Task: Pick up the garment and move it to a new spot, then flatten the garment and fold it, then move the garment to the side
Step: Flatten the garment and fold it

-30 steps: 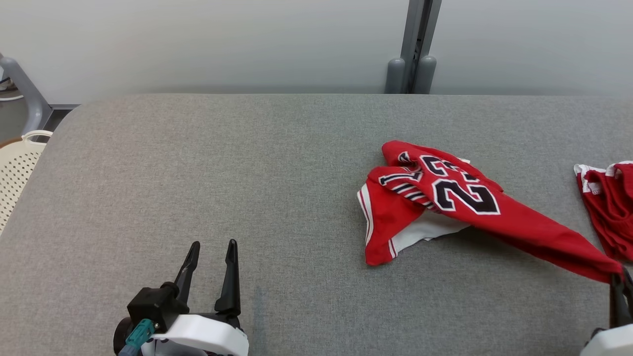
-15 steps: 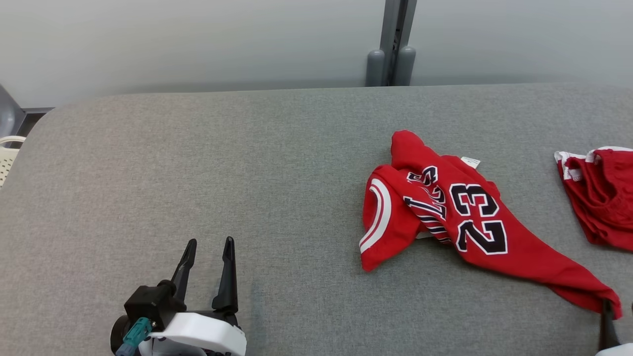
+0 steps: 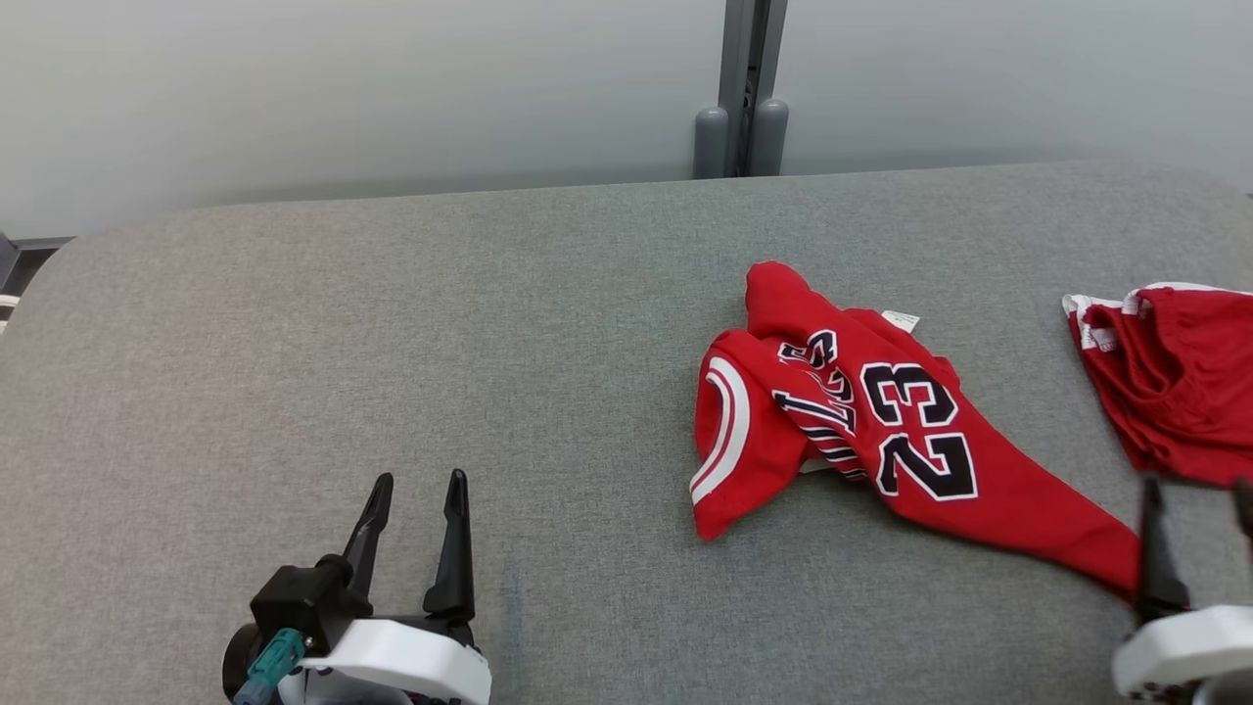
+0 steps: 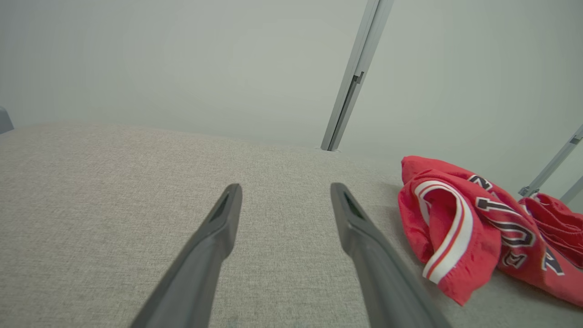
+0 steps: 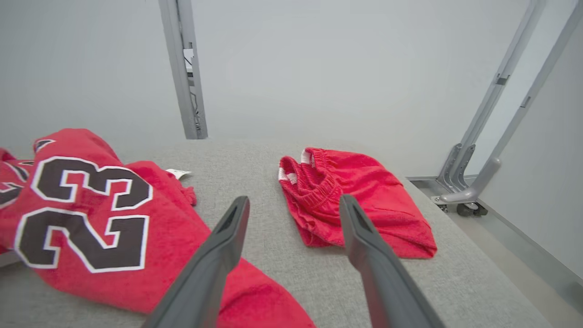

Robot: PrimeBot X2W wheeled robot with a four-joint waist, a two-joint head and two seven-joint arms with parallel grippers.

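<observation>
Red jersey (image 3: pixel 881 431) lies crumpled on the grey worktop (image 3: pixel 392 343), right of centre — the right gripper (image 3: pixel 1196 488) has just let go of its tail, jaws spread. With the left gripper (image 3: pixel 419 480) open too, the move looks done — flattening comes next.

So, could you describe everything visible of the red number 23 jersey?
The red jersey looks like soft knit fabric, with a black, white-edged 23, black lettering, white-and-red trim at an opening and a small white tag. It lies crumpled and partly folded over itself on the grey padded table, one end stretched out toward the open right tool, which does not grip it.
</observation>
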